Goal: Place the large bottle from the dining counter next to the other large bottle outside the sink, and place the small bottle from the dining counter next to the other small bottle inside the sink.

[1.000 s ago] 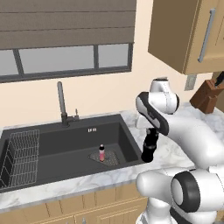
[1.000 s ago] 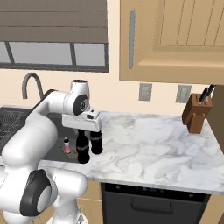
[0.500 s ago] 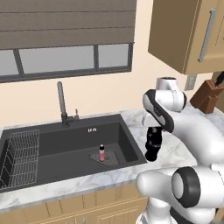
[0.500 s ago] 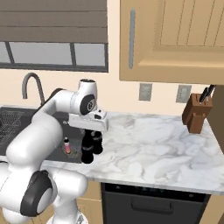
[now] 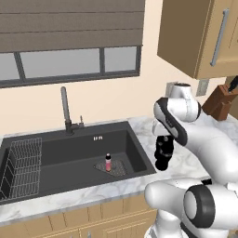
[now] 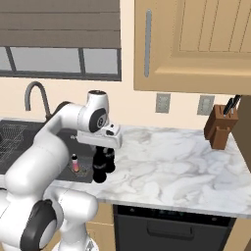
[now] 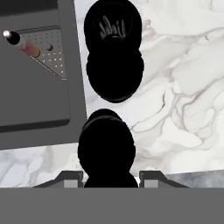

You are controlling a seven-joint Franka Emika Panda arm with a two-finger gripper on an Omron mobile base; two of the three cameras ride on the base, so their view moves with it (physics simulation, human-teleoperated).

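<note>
In your two base views the gripper [image 6: 104,156] sits low over a black mass on the marble just beside the sink [image 5: 56,153], at its right rim, and you cannot separate one bottle from another there: the arm hides the tops and the shapes merge. The hand view sorts it out for you: two black bottles stand on the counter, seen from above. The large bottle [image 7: 106,151] lies between the finger tips at the bottom edge, and the other large bottle [image 7: 113,52] stands just beyond it, close but with a sliver of marble between them. The jaws stand close at the near bottle's sides, but you cannot tell whether they actually press it, since the bottle's dark bulk covers the contact. Inside the sink, the other small bottle [image 5: 108,161] stands upright on the drain mat [image 5: 114,168]. The wire rack [image 5: 23,165] occupies the sink's left end.
</note>
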